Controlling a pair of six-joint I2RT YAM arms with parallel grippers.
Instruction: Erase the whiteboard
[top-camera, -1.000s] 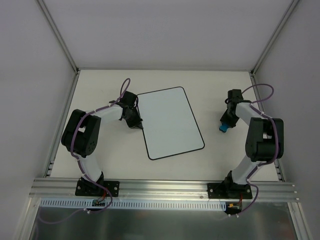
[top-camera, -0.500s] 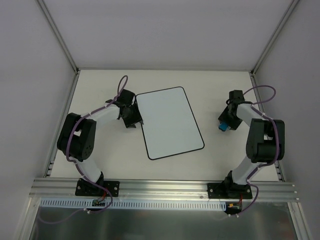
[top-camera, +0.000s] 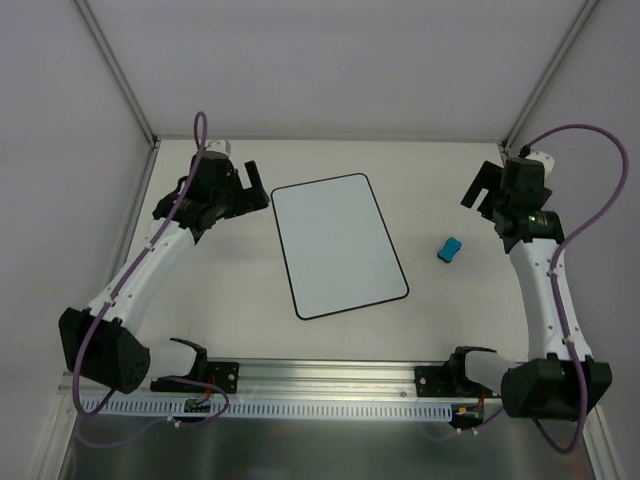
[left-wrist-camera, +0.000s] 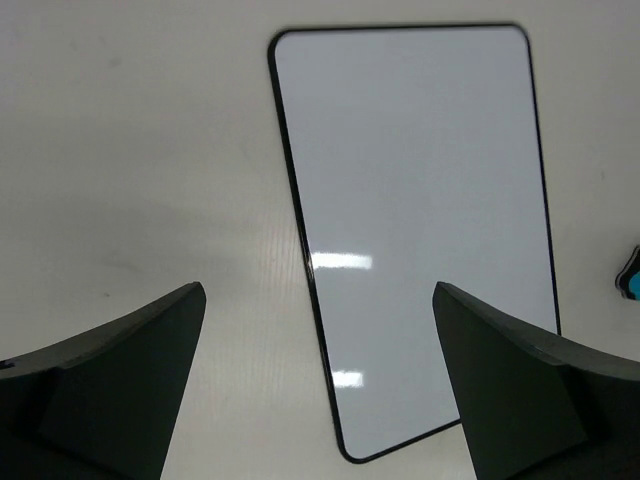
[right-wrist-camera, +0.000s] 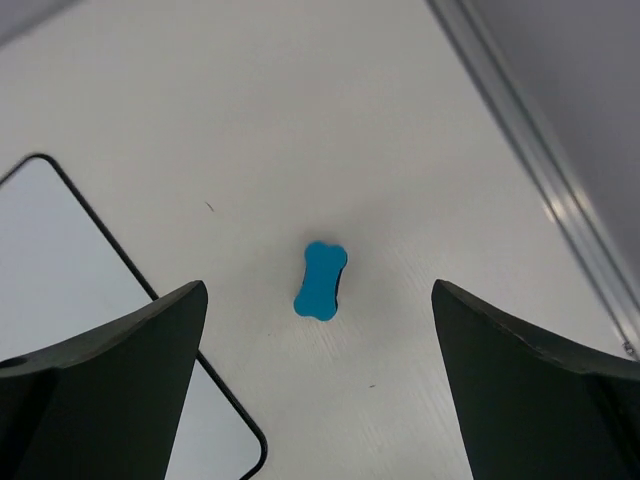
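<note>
The whiteboard (top-camera: 340, 245) lies flat mid-table, white with a thin black rim and no writing on it. The left wrist view looks down on the whiteboard (left-wrist-camera: 420, 200) from well above. My left gripper (top-camera: 250, 188) hangs open and empty above the table, off the board's far left corner; in its own view the left gripper (left-wrist-camera: 318, 300) frames the board's left edge. A small blue bone-shaped eraser (top-camera: 449, 250) lies loose on the table to the right of the board. My right gripper (top-camera: 483, 195) is raised beyond it, open and empty, with the eraser (right-wrist-camera: 321, 280) far below between the fingers.
Grey walls and metal frame posts (top-camera: 120, 80) close in the table on three sides. A metal rail (right-wrist-camera: 540, 170) runs along the table's right edge. The arm bases sit on the aluminium rail (top-camera: 320, 375) at the near edge. A sliver of the eraser (left-wrist-camera: 630, 275) shows at the left wrist view's right border.
Both grippers have opened and both arms have risen almost straight up. The right gripper let go of the eraser, which now lies on the table. The left gripper left the board's edge.
</note>
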